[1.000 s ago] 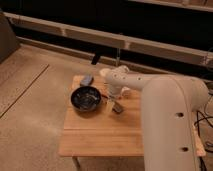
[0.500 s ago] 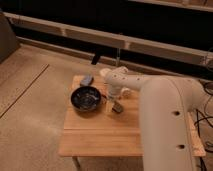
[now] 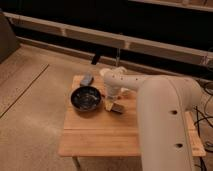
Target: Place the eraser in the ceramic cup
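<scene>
The eraser [image 3: 118, 109], a small dark block, lies on the wooden table [image 3: 100, 137] just right of the wide dark bowl [image 3: 85, 97]. My gripper [image 3: 111, 101] points down from the white arm [image 3: 160, 115], right beside the eraser's left end and between it and the bowl. A small cream shape [image 3: 108, 105] at the gripper's tip may be the ceramic cup. I cannot tell it apart from the gripper. The eraser rests on the table and is not held.
A grey-blue flat oblong piece [image 3: 87, 79] lies at the table's back left corner. The white arm covers the table's right side. Behind the table runs a dark wall with a pale rail [image 3: 60, 31]. Speckled floor lies to the left.
The arm has shifted slightly to the left over the table. The gripper stays low beside the eraser, and the eraser has turned a little; the bowl has not moved.
</scene>
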Tool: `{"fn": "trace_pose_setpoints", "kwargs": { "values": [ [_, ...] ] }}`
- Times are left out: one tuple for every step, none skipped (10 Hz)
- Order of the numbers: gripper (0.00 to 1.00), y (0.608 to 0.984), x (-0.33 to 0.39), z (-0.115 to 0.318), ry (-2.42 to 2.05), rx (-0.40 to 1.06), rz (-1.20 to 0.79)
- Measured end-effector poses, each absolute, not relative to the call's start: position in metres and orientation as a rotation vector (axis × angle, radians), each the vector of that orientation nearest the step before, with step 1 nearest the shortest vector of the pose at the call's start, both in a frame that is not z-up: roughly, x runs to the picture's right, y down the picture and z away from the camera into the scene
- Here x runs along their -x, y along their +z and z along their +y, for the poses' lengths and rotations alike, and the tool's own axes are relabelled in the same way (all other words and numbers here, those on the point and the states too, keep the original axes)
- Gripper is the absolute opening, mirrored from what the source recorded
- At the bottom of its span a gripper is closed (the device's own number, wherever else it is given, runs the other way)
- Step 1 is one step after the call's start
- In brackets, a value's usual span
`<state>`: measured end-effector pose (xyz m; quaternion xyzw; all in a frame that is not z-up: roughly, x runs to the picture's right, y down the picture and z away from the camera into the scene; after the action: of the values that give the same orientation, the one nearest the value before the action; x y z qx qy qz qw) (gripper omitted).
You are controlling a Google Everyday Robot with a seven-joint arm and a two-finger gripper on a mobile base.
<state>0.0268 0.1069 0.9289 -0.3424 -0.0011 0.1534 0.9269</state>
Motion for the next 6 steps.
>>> {"fn": "trace_pose_setpoints", "kwargs": {
  "values": [
    [0.07, 0.929, -0.026, 0.106, 0.306, 0.694, -0.003],
    [0.01, 0.927, -0.023, 0.102, 0.298, 0.680, -0.008],
    [0.00, 0.925, -0.021, 0.097, 0.297, 0.666, -0.015],
    [0.00, 0.921, -0.020, 0.086, 0.304, 0.631, -0.030],
    [0.00, 0.913, -0.018, 0.067, 0.319, 0.572, -0.060],
    [0.00, 0.903, -0.015, 0.047, 0.340, 0.509, -0.099]
  ]
}}
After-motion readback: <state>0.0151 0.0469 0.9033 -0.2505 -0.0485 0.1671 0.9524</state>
